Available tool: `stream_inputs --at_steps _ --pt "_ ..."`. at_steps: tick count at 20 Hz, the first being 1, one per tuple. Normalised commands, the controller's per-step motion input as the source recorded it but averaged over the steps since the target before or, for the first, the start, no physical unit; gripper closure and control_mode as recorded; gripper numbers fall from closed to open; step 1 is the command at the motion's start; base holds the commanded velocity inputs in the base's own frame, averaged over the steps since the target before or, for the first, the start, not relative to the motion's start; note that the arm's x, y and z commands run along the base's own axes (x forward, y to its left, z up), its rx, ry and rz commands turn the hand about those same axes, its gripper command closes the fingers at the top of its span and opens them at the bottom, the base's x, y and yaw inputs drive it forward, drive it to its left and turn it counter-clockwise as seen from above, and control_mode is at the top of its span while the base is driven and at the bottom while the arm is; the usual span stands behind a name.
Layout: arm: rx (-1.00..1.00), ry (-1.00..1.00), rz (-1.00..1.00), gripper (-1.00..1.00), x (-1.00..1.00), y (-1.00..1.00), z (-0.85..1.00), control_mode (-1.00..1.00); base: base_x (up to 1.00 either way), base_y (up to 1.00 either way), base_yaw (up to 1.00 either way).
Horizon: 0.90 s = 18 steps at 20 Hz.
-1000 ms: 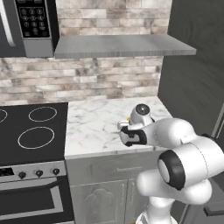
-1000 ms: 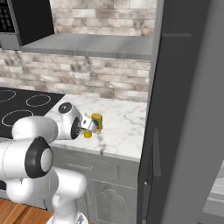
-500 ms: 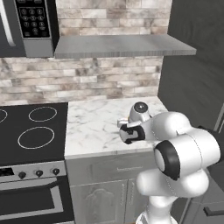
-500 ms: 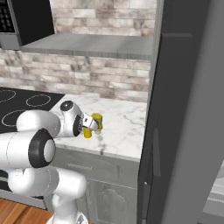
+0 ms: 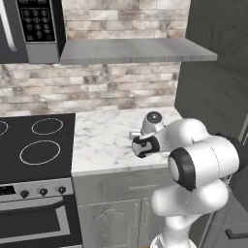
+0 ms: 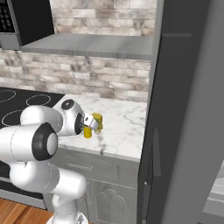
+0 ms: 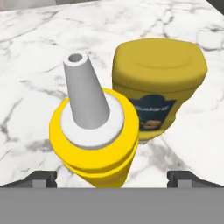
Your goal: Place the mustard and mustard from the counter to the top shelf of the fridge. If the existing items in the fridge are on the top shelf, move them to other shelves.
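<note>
Two mustard bottles stand close together on the white marble counter (image 7: 35, 52). In the hand view the tall squeeze bottle (image 7: 94, 135) with its pale nozzle is nearest, and the shorter darker one (image 7: 157, 83) with a dark label stands just behind it to the right. My gripper (image 7: 114, 178) is open, with one fingertip (image 7: 41, 178) on each side of the squeeze bottle and well apart from it. From the right base view the gripper (image 6: 91, 125) hovers at the squeeze bottle (image 6: 87, 133), beside the shorter bottle (image 6: 98, 121). The fridge's inside is hidden.
The dark grey fridge (image 6: 188, 131) stands right of the counter (image 6: 127, 127), its door edge towards me. A black stovetop (image 5: 34, 145) lies to the left. A grey shelf (image 5: 131, 51) and a microwave (image 5: 29, 29) hang above, with a brick wall behind.
The arm's elbow has swung up and towards the counter. The hand has stayed at the two bottles, shifting only slightly. Neither bottle has moved.
</note>
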Motion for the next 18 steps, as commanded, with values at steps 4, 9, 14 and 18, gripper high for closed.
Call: stream_inputs --at_steps 4,9,14,18 --pt "0.00 0.00 -0.02 -1.00 0.14 0.00 -0.04 -1.00 0.00 0.00 0.00" --pt "0.00 0.00 -0.02 -1.00 0.09 0.00 -0.05 -1.00 0.00 0.00 0.00" --pt "0.00 0.00 -0.02 -1.00 0.07 0.00 -0.05 -1.00 0.00 0.00 0.00" --pt "0.00 0.00 -0.02 -1.00 0.11 0.00 -0.05 -1.00 0.00 0.00 0.00"
